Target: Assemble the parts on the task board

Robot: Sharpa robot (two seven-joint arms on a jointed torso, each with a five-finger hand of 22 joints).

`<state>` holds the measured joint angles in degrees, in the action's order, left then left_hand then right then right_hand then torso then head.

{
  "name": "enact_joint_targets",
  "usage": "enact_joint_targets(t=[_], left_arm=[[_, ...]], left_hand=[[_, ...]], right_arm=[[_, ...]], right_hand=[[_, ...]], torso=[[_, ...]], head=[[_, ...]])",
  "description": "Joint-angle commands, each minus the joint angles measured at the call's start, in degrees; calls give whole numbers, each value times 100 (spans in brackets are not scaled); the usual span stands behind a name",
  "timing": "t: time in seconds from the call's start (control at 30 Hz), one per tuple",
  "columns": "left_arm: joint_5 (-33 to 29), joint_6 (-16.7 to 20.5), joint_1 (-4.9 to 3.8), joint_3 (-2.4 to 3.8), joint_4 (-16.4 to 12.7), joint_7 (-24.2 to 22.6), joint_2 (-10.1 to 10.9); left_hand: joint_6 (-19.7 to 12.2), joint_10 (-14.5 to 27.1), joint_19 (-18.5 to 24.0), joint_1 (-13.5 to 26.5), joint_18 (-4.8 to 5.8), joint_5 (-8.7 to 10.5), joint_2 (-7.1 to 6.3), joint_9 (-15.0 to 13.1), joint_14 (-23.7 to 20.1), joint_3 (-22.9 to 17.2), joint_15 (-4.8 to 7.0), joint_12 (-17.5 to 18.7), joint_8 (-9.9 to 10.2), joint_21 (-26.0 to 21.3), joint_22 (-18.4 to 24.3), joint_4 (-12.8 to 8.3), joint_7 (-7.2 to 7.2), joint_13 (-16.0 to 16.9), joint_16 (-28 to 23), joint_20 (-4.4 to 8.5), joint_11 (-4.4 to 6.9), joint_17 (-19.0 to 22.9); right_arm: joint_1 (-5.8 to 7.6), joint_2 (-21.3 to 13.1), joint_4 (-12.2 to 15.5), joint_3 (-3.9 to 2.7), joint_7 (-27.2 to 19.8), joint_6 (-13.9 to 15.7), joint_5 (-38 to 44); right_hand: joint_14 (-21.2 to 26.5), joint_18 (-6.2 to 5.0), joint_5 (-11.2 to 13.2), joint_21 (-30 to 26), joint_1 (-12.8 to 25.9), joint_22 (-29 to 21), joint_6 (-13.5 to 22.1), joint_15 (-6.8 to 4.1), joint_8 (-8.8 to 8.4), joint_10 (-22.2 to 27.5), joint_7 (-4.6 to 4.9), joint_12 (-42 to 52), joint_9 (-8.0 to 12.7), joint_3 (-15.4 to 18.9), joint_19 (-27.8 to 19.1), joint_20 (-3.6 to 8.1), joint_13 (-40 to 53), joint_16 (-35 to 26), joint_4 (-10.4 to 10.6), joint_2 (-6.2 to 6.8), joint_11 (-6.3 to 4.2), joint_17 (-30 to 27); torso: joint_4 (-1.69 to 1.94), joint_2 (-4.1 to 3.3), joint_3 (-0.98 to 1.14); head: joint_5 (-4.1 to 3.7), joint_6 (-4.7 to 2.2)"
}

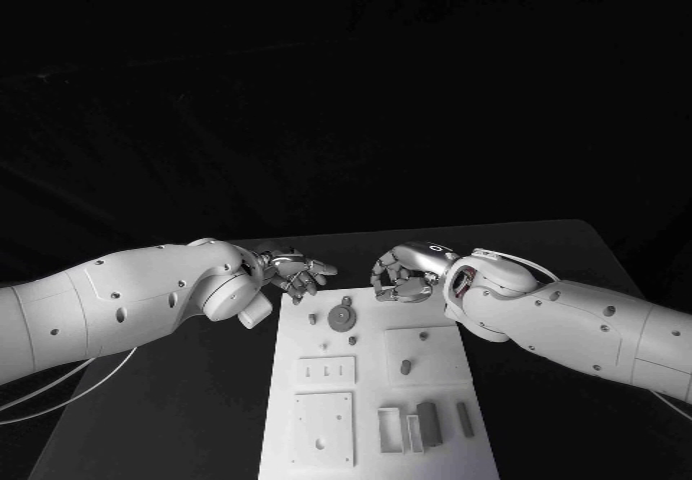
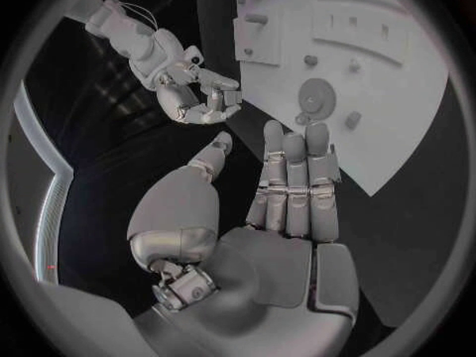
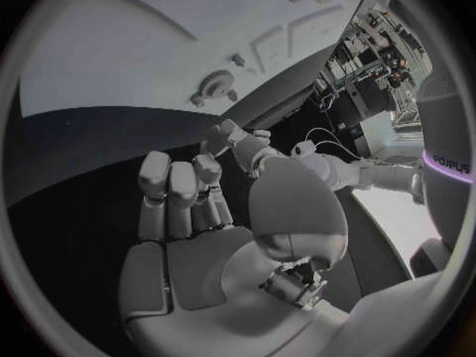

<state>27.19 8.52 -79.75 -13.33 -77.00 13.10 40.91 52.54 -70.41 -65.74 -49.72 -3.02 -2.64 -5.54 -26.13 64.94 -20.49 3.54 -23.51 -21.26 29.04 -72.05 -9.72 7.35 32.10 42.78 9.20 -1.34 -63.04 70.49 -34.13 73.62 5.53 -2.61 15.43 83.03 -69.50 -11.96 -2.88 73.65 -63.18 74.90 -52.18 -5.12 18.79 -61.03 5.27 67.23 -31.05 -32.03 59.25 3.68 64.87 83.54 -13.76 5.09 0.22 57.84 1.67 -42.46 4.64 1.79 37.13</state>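
Nearest us on the task board [image 1: 378, 400], at its near end, stand several small upright blocks [image 1: 421, 425] beside a square plate [image 1: 322, 428] with holes. Farther up lie a smaller slotted plate [image 1: 326, 370], a round gear-like disc [image 1: 342, 320] and a few little pegs [image 1: 310, 320]. We judge these parts to be light, stiff and smooth, probably hard plastic or metal, so they should neither bend nor break, but could slip from a loose pinch. We would take the blocks by their long flat sides, and the disc by its rim or raised centre.

Both hands hover over the far end of the board, above the black counter [image 1: 202, 400]. Our left hand [image 1: 293, 272] holds nothing, its fingers straight and close together; the disc lies just beyond its fingertips in the left wrist view. Our right hand [image 1: 405, 272] has its fingers curled inward, and we cannot tell whether a small part sits inside them. The blocks lie well apart from both hands.
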Motion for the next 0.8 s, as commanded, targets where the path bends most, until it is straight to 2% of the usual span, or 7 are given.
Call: enact_joint_targets(t=[0.03,0.1,0.27,0.5,0.8], left_arm=[[-70,117,-8,-1,-45,85,-68],[-112,138,-8,-1,-65,95,-92],[-115,112,-8,-1,-94,174,-138],[-115,-40,-8,-3,-188,350,-175],[-95,-117,-6,-4,-305,503,-208]], left_hand=[[59,88,50,-99,-167,-17,19,2,-56,4,-2,-22,44,-21,-14,-85,15,25,28,-19,-10,25],[63,198,69,-107,-161,-16,15,10,-88,10,-14,17,62,-35,-21,-132,32,25,41,-27,-39,50],[64,254,76,-52,-156,-16,-2,21,-108,31,-23,29,83,-45,-29,-137,45,34,65,-35,-57,76],[50,308,88,151,-164,-16,-126,43,-145,76,-30,45,129,-72,-37,-49,58,41,108,-38,-72,125],[67,321,93,249,-176,-16,-248,50,-174,80,-29,44,147,-90,-48,-2,56,49,153,-39,-71,164]], right_arm=[[0,116,31,-2,193,-163,115],[0,177,46,-2,221,-162,132],[-1,283,51,-3,233,-179,132],[-2,382,79,-5,247,-176,132],[-3,462,87,-6,292,-193,132]], right_hand=[[11,-304,7,17,34,84,-211,-25,12,41,161,19,-8,-6,5,21,-8,-2,-28,-8,33,-1],[10,-304,7,17,35,84,-211,-25,12,41,161,19,-8,-7,5,21,-8,-2,-29,-9,33,1],[4,-304,7,16,40,82,-210,-27,8,41,161,20,-7,-3,8,21,-11,0,-36,-2,32,7],[-1,-304,7,15,57,77,-212,-29,2,41,159,23,-7,8,15,22,-17,-1,-55,16,30,8],[-6,-304,7,14,63,75,-216,-31,0,41,158,24,-8,11,19,23,-21,0,-66,21,29,12]], torso=[[12,24,-17],[18,30,-22],[15,20,-21],[11,14,-10],[13,21,-13]], head=[[3,-4],[-2,-5],[4,-18],[20,7],[20,16]])
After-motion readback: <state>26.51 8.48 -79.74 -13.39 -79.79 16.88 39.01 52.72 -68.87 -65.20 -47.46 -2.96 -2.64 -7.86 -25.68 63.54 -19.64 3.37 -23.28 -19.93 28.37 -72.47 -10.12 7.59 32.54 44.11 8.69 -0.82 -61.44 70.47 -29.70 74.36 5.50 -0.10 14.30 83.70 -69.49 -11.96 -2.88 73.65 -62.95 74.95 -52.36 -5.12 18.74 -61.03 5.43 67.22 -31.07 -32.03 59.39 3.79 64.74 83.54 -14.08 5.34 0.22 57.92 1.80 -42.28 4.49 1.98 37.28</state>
